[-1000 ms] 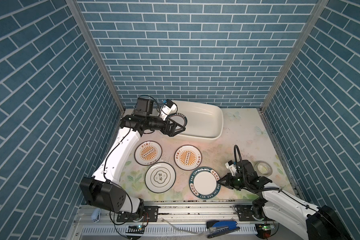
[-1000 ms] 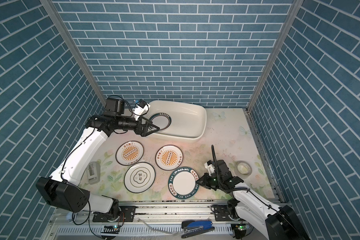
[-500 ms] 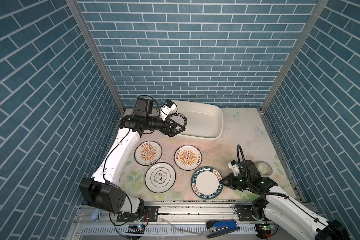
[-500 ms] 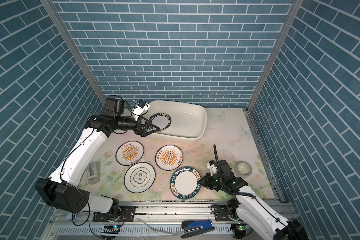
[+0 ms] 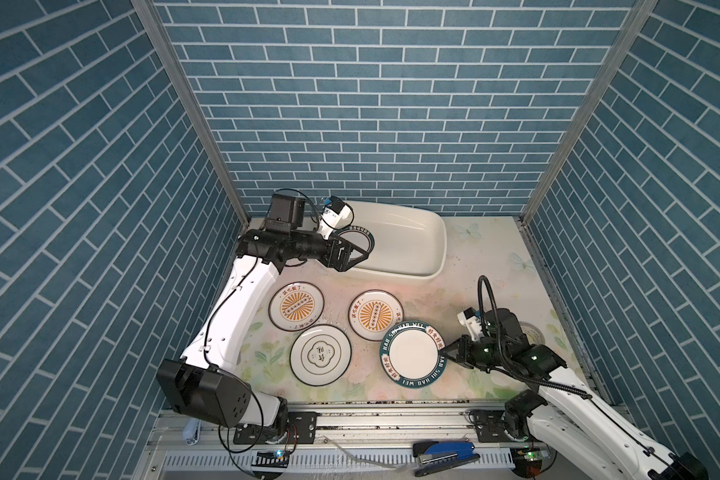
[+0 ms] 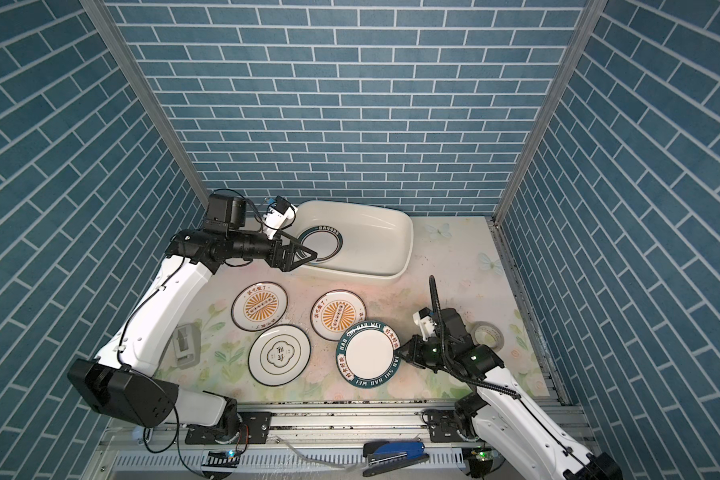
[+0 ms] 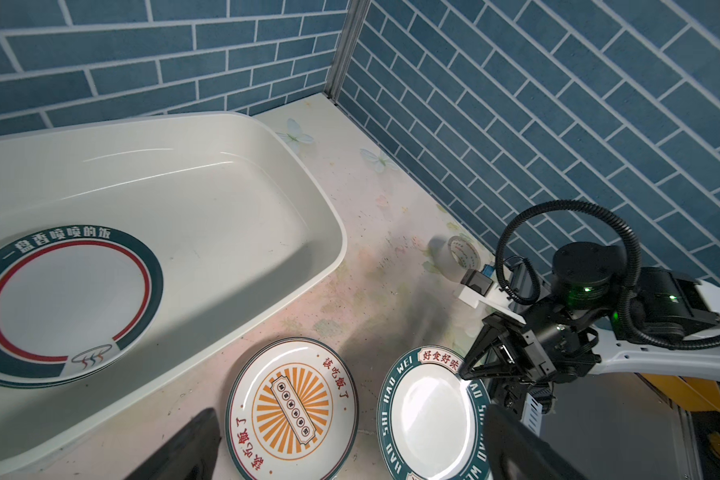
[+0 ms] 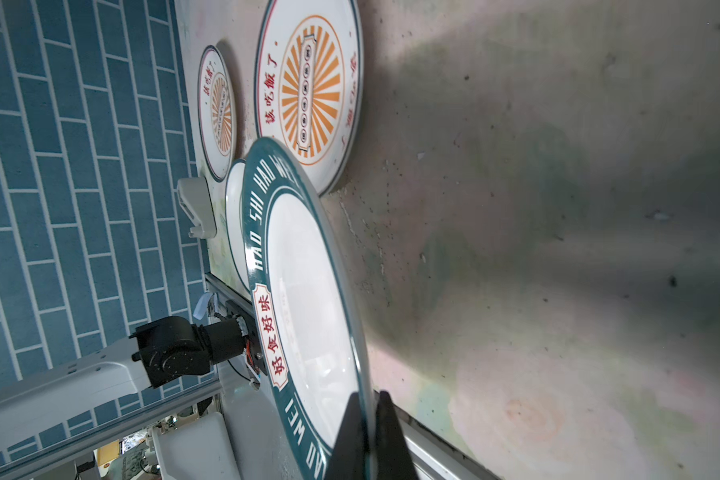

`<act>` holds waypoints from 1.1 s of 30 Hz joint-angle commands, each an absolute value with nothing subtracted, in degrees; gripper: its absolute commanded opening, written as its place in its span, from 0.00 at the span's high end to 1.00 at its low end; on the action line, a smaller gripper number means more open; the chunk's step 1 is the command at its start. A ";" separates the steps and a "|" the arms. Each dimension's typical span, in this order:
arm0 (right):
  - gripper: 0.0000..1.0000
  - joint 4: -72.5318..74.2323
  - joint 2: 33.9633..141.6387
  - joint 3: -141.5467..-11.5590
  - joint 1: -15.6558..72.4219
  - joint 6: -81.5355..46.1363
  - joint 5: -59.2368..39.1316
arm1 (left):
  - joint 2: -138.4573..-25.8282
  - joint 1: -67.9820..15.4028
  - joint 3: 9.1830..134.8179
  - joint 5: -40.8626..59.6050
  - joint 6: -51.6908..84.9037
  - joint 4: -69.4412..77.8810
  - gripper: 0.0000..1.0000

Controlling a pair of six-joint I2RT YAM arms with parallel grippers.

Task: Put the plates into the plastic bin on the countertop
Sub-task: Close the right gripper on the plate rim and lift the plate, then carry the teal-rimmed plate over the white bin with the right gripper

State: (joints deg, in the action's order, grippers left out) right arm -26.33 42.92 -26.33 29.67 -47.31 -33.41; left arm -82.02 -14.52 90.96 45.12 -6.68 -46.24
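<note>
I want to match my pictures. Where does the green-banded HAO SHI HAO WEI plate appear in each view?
In a top view: green-banded plate, low, right of centre.
In a top view: green-banded plate, low, near centre.
Left wrist: green-banded plate, at the right claw tips.
Right wrist: green-banded plate, tilted, pinched by the right claw.
Landmark: nearest sunburst plate.

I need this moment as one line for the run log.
left gripper: open, beside plastic bin | right gripper: shut on green-band plate rim
</note>
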 commanded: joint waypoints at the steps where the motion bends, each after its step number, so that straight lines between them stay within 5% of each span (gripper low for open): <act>1: 1.00 -28.05 45.57 -32.35 29.38 -44.34 -33.82 | -80.16 -14.02 92.50 40.90 -7.92 -47.54 0.00; 21: 1.00 -23.57 82.40 -69.29 16.24 -35.13 -41.56 | -78.86 -4.31 91.49 36.76 -5.85 -45.74 0.00; 33: 1.00 -16.21 103.67 -84.96 14.15 -35.29 -29.74 | -80.42 -4.31 91.03 41.27 -3.79 -44.56 0.00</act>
